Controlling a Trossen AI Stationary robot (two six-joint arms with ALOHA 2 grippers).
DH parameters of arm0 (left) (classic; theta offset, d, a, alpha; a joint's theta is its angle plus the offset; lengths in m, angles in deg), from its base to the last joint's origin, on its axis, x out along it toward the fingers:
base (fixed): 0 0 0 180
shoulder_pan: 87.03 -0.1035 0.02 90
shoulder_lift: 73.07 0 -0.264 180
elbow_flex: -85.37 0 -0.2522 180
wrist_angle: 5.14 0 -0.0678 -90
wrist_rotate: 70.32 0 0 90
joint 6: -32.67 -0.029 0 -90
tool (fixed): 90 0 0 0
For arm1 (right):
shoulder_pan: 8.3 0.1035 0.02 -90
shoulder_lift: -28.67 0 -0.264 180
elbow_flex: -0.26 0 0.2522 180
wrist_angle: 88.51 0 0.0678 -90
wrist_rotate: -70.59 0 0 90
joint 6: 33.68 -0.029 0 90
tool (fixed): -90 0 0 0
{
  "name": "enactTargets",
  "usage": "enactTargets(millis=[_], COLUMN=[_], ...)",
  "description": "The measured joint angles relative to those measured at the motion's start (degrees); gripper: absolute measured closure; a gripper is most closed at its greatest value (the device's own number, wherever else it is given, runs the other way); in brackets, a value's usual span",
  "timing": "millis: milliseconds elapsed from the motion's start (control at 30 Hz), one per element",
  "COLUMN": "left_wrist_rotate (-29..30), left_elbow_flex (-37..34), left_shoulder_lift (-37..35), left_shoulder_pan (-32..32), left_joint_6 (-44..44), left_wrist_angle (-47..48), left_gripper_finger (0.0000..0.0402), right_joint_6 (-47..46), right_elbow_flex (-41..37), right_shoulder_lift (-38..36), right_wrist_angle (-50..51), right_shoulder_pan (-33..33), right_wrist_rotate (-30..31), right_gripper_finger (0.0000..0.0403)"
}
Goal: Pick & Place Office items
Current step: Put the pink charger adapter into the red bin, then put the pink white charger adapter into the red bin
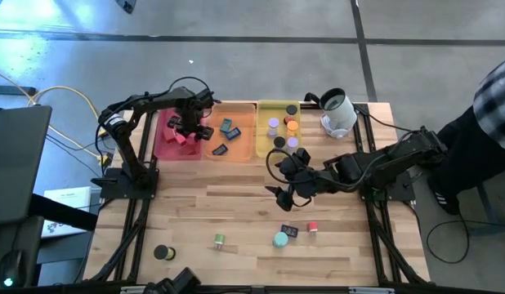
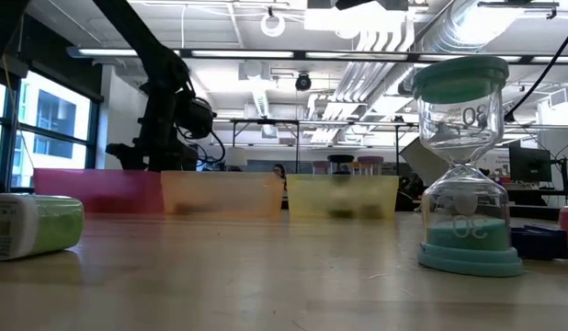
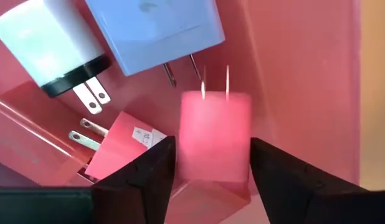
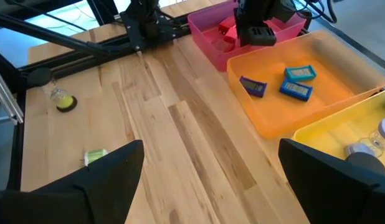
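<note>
1. the left gripper (image 3: 211, 168) hangs inside the pink tray (image 1: 167, 151), upper left of the high view. its 2 dark fingers (image 3: 139, 180) flank a pink plug cube (image 3: 216, 140) with 2 metal prongs; a thin gap shows on each side, so the grip looks released, though whether a pad touches the cube i cannot tell.
2. around that cube in the left wrist view lie another pink plug cube (image 3: 121, 146), a white plug with a black face (image 3: 52, 46) and a pale blue plug (image 3: 155, 31), all on the pink tray floor.
3. the right gripper (image 1: 283, 194) sits just right of centre in the high view, over bare wooden table (image 1: 236, 204), jaws spread wide and holding nothing.
4. the orange tray (image 4: 317, 102) holds 3 flat blue rectangles (image 4: 296, 90); the yellow tray (image 1: 265, 139) to its right holds purple, orange and black cylinders (image 1: 292, 126).
5. low in the high view, loose on the table: a green block (image 1: 220, 240), a teal sand timer (image 1: 280, 239), a dark rectangle (image 1: 290, 231), a red cube (image 1: 312, 227) and a black-and-yellow round piece (image 1: 163, 253).
6. a white rounded device (image 1: 338, 113) stands at the table's upper right; a person in a checked sleeve (image 1: 493, 98) is at the right edge.
</note>
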Motion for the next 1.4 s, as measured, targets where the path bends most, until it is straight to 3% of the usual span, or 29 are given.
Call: enactTargets(millis=[400, 733, 900, 1133, 1400], left_wrist_rotate=[1.08, 0.22, -3.78, -4.12, 1.50], left_elbow_flex=[0.02, 0.02, 0.09, 0.11, 0.11], left_shoulder_lift=[-2.56, -17.36, -27.10, -37.11, -40.85], left_shoulder_pan=[0.00, 3.33, 9.28, 22.46, 38.25], left_joint_6=[0.65, 0.92, 3.33, 9.41, 20.89], left_wrist_angle=[5.02, 14.19, 13.11, 11.54, 8.76], left_gripper_finger=[0.0196, 0.0195, 0.0195, 0.0195, 0.0195], right_joint_6=[0.00, 0.37, -2.30, -7.74, -14.07], right_elbow_flex=[0.00, 0.00, 0.00, 0.02, 0.00], right_shoulder_lift=[0.00, -1.22, -4.50, -5.82, -4.33], right_wrist_angle=[-0.10, 0.93, 6.48, 10.55, 20.02], right_shoulder_pan=[-0.02, -0.35, -0.24, 1.19, 5.58], right_wrist_rotate=[1.79, 2.64, -2.56, -19.75, -22.40], right_gripper_finger=[0.0042, 0.0042, 0.0042, 0.0042, 0.0042])
